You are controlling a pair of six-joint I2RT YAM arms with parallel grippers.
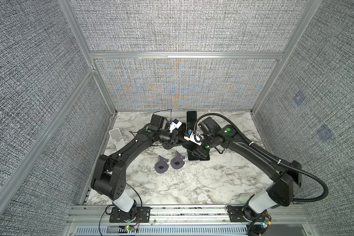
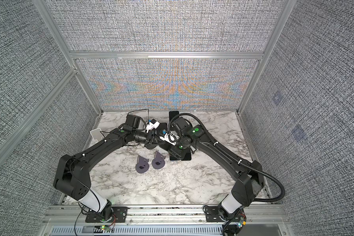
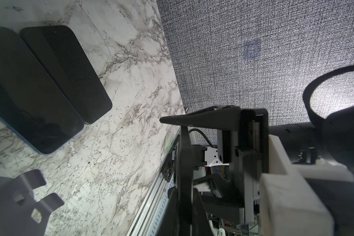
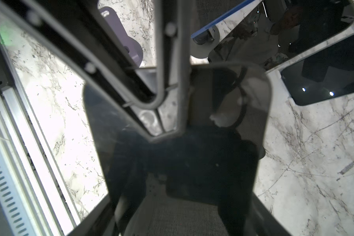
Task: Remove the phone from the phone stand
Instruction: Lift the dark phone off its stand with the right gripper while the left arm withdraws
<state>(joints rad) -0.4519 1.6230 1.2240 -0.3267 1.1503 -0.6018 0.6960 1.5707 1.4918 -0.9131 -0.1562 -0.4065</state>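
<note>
Both sets of fingers are found over the middle of the desk [image 1: 192, 183], and the removal itself is judged to be done. The phone [image 4: 182, 163] is seen in the right wrist view as a dark glossy slab lying between the right fingers [image 3: 204, 119]. These are held well apart, one at each long edge; whether they bear on it yet cannot be told. The left fingers [image 1: 177, 140] are nearly shut, most likely on the phone's edge. The phone is already off its stand, high over the desk. A blue-edged phone [image 3: 39, 98] and a matt black phone [image 3: 70, 67] are laid flat side by side close by. Two purple stands [image 1: 161, 164] are left empty nearer the front. Next, a firm hold on the phone's edges would be called for, then a release by the left fingers.
</note>
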